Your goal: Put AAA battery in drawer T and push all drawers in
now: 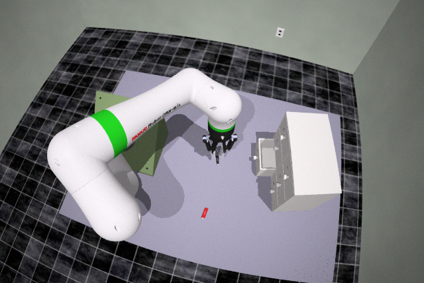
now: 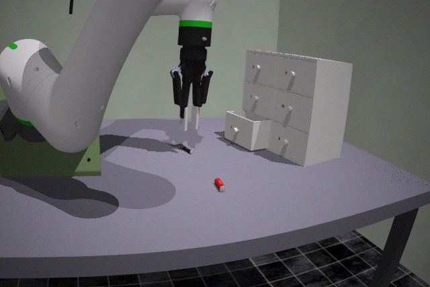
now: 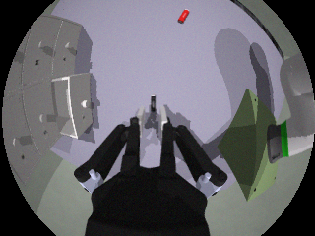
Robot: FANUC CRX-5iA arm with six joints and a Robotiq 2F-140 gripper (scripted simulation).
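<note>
The AAA battery (image 1: 216,160) is small and dark and lies on the table left of the chest; it also shows in the exterior view (image 2: 187,150) and the wrist view (image 3: 153,100). My gripper (image 2: 189,124) points straight down and hovers a little above the battery, with its fingertips a narrow gap apart and nothing between them. It also shows in the top view (image 1: 216,152) and the wrist view (image 3: 153,118). The small white chest (image 2: 295,103) stands to the right. Its bottom left drawer (image 2: 246,134) is pulled partly out and looks empty. I cannot read the drawer marks.
A red cylinder (image 2: 219,184) lies on the table nearer the front edge. The robot's green base block (image 2: 45,158) stands at the left. The chest's other drawers look pushed in. A shelf hangs on the back wall.
</note>
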